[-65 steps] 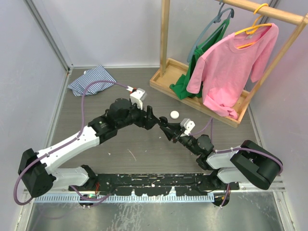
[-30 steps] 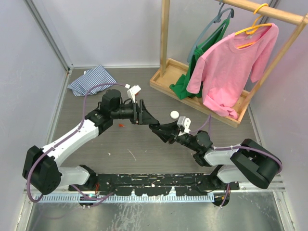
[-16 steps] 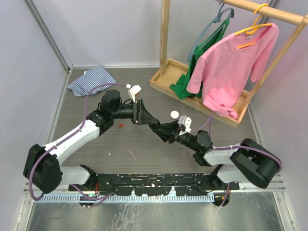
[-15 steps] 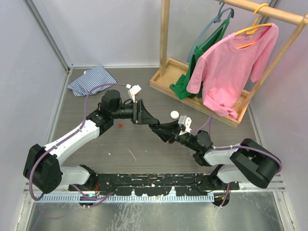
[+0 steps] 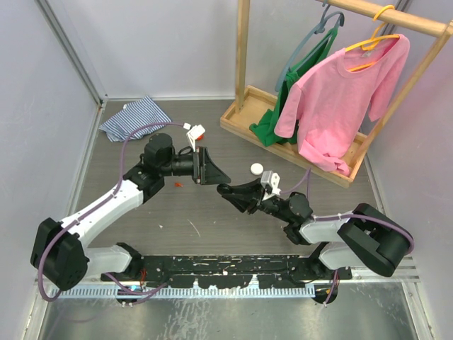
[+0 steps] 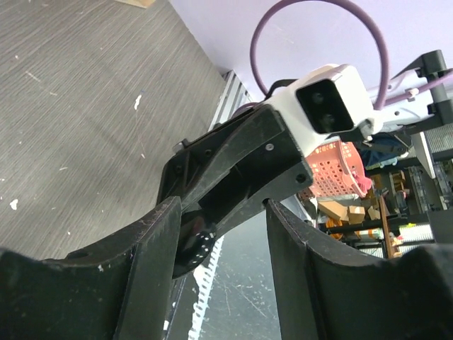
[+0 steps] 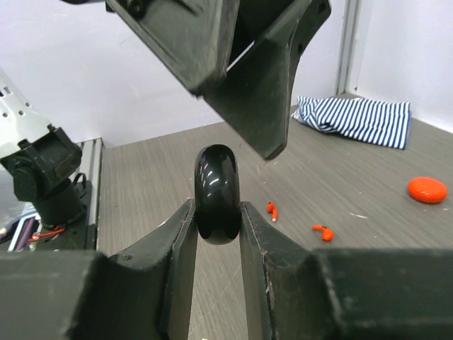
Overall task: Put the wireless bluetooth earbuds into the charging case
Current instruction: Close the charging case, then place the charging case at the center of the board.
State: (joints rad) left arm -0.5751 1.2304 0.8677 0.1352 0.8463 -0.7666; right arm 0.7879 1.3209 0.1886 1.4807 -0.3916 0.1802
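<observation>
A glossy black charging case (image 7: 216, 177) stands on edge, pinched between my right gripper's (image 7: 216, 212) fingers, shut on it and held above the table. Right in front of it, my left gripper (image 5: 215, 175) points at the case tip to tip, jaws apart. From the left wrist, the case (image 6: 190, 244) shows just inside the left finger (image 6: 152, 241), with an open gap across to the other finger. Two red-orange earbuds (image 7: 271, 210) (image 7: 323, 231) lie on the table beyond the case. They show as a small red speck (image 5: 178, 183) from above.
A white puck (image 5: 257, 168) lies on the table behind the grippers. An orange-red puck (image 7: 427, 189) sits near a striped cloth (image 5: 134, 117) at the back left. A wooden rack (image 5: 283, 142) with pink and green shirts fills the back right.
My left gripper's jaws have narrowed, and it has risen slightly. The right gripper with the case has edged left.
</observation>
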